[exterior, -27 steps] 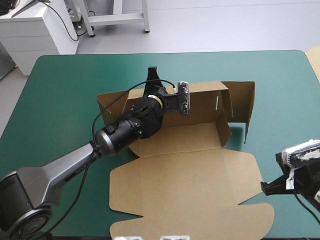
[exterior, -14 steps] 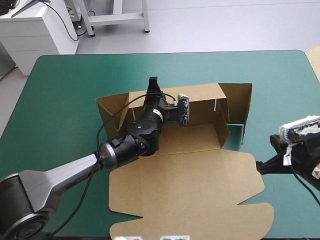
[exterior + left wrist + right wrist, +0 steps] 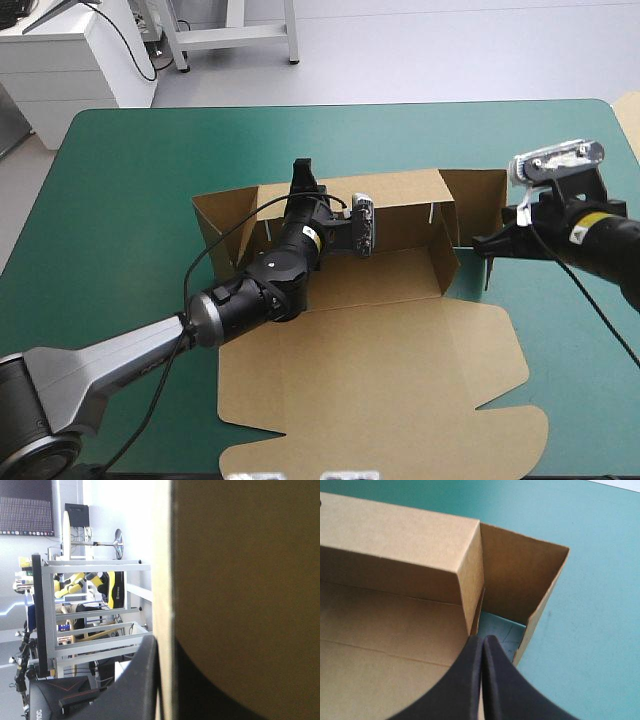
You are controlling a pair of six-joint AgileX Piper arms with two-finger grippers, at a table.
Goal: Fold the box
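**Desk editor:** Pinching the back wall (image 3: 400, 198) of the brown box (image 3: 372, 385), is that the left tool (image 3: 304, 172) at centre frame?

**Photographer:** Yes. Its black fingers (image 3: 140, 680) are nearly together, with the board between them, one on each side of the upright wall. The box sits mid-desk (image 3: 130, 200). Its back wall and ends are raised, and its broad lid (image 3: 440, 350) lies flat toward the lower edge of the frame.

**Desk editor:** And the right tool (image 3: 479, 241), at right of frame?

**Photographer:** Its fingers meet in a single point and hold nothing. The tip is just beside the corner where the right side wall (image 3: 446, 240) meets the loose end flap (image 3: 482, 205). A strip of the teal-green cover (image 3: 600, 555) shows through the gap there.

**Desk editor:** What could go wrong from here?

**Photographer:** I see three risks. The pointed tip could slip into that gap and lever the end flap outward instead of tucking it in. A sideways push could also drag the whole light sheet across the cover, because only one grip anchors it. And that grip sits left of the wall's middle, so the right end could bow or sag under pressure, and the side wall could drop flat.

**Desk editor:** Anything else?

**Photographer:** A hard jab at the corner might crease or tear the board beside the fold.
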